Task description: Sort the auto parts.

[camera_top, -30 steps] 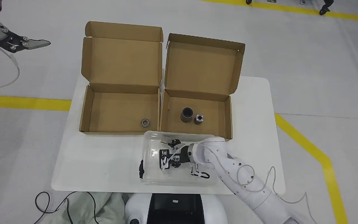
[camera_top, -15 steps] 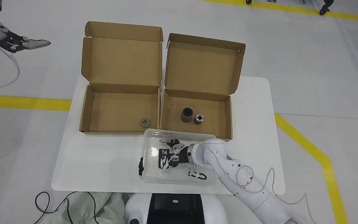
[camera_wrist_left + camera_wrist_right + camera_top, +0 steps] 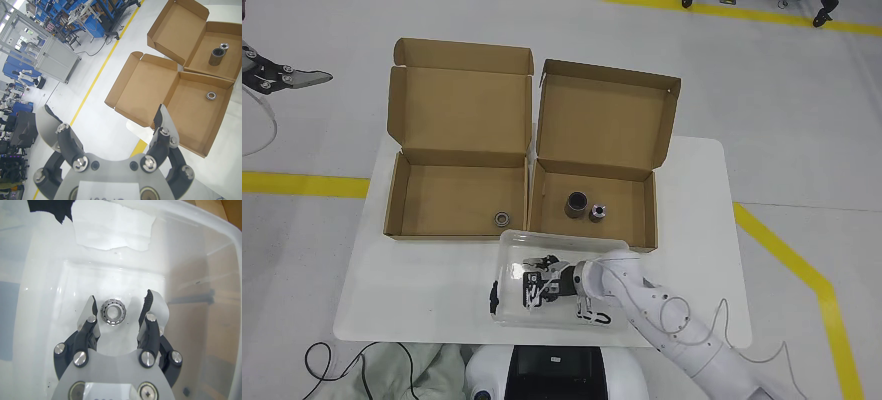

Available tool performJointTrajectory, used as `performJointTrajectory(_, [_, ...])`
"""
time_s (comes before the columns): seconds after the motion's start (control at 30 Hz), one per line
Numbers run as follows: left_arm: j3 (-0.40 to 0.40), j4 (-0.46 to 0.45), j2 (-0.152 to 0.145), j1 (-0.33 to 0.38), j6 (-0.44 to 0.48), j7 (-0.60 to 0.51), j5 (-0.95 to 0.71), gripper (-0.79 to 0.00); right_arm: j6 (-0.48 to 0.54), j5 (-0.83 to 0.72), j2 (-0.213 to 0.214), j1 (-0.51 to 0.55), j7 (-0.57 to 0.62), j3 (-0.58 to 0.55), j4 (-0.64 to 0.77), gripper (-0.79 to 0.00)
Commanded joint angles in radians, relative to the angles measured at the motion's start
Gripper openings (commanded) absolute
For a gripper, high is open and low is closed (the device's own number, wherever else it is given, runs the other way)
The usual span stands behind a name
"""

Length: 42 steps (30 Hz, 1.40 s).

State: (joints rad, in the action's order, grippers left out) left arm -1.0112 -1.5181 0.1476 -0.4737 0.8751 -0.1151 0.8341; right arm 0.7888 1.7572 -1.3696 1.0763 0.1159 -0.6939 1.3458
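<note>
My right jaws gape around a bearing [image 3: 113, 313] in the clear bin [image 3: 507, 250], six o'clock on the surface [image 3: 412, 290]; my left jaws gape too.

The right gripper [image 3: 121, 298] sits low inside the clear bin [image 3: 217, 291], whose walls close it in on every side, so the free way is upward. A bearing [image 3: 113, 312] lies between its spread fingers, close against one of them. Just behind the bin, a cardboard box [image 3: 442, 195] and a second box [image 3: 627, 190] stand side by side, open from above with lids folded back.
</note>
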Motion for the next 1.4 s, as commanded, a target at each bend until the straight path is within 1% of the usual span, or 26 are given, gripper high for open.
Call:
performJointTrajectory(0.0, [0.0, 0.0, 0.0, 0.0, 0.0, 0.0, 0.0, 0.0, -0.001, -0.002, 0.001, 0.001, 0.002, -0.001, -0.001, -0.32])
performJointTrajectory(0.07, [0.0, 0.0, 0.0, 0.0, 0.0, 0.0, 0.0, 0.0, -0.003, -0.002, 0.002, 0.003, 0.005, -0.001, -0.001, -0.342])
performJointTrajectory(0.1, [0.0, 0.0, 0.0, 0.0, 0.0, 0.0, 0.0, 0.0, -0.007, -0.002, 0.003, 0.004, 0.007, -0.002, -0.001, -0.366])
performJointTrajectory(0.23, [0.0, 0.0, 0.0, 0.0, 0.0, 0.0, 0.0, 0.0, -0.014, 0.003, 0.006, 0.012, 0.009, -0.004, 0.01, -0.545])
performJointTrajectory(0.3, [0.0, 0.0, 0.0, 0.0, 0.0, 0.0, 0.0, 0.0, -0.017, 0.003, 0.008, 0.015, 0.014, -0.008, 0.01, -0.665])
performJointTrajectory(0.33, [0.0, 0.0, 0.0, 0.0, 0.0, 0.0, 0.0, 0.0, -0.018, 0.001, 0.009, 0.015, 0.017, -0.009, 0.01, -0.69])
performJointTrajectory(0.4, [0.0, 0.0, 0.0, 0.0, 0.0, 0.0, 0.0, 0.0, -0.017, -0.002, 0.01, 0.016, 0.018, -0.01, 0.01, -0.776])
performJointTrajectory(0.7, [0.0, 0.0, 0.0, 0.0, 0.0, 0.0, 0.0, 0.0, -0.037, 0.006, 0.017, 0.021, -0.023, -0.018, 0.041, -0.785])
performJointTrajectory(0.97, [0.0, 0.0, 0.0, 0.0, 0.0, 0.0, 0.0, 0.0, -0.039, -0.015, 0.035, 0.051, -0.094, -0.056, 0.082, -0.785])
performJointTrajectory(1.2, [0.0, 0.0, 0.0, 0.0, 0.0, 0.0, 0.0, 0.0, -0.03, -0.055, 0.05, 0.072, -0.218, -0.092, 0.1, -0.785])
performJointTrajectory(1.37, [0.0, 0.0, 0.0, 0.0, 0.0, 0.0, 0.0, 0.0, -0.037, -0.078, 0.061, 0.087, -0.308, -0.123, 0.138, -0.785])
